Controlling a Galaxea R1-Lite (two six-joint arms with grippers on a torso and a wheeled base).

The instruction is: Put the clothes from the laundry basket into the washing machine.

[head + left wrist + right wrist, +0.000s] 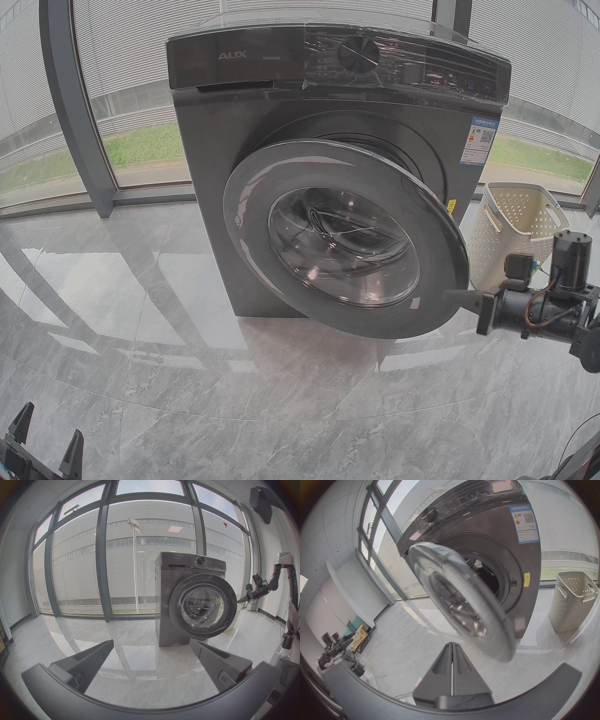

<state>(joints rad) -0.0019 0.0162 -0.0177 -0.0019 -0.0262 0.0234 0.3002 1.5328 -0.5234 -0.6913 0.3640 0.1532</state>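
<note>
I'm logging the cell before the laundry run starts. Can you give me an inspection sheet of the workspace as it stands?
Surface: glossy grey tiled floor, showing reflections.
Job's things: washing machine, its door swung partly open; laundry basket upright on the floor to its right; no clothes seen.
Clutter: dark gear by a far wall.
Grippers: left gripper open, low and well back from the machine; right gripper shut, its tip at the door's rim, contact unclear.
Cables: wires on the right wrist.
Surroundings: tall windows, with grass and a grey building outside.
</note>
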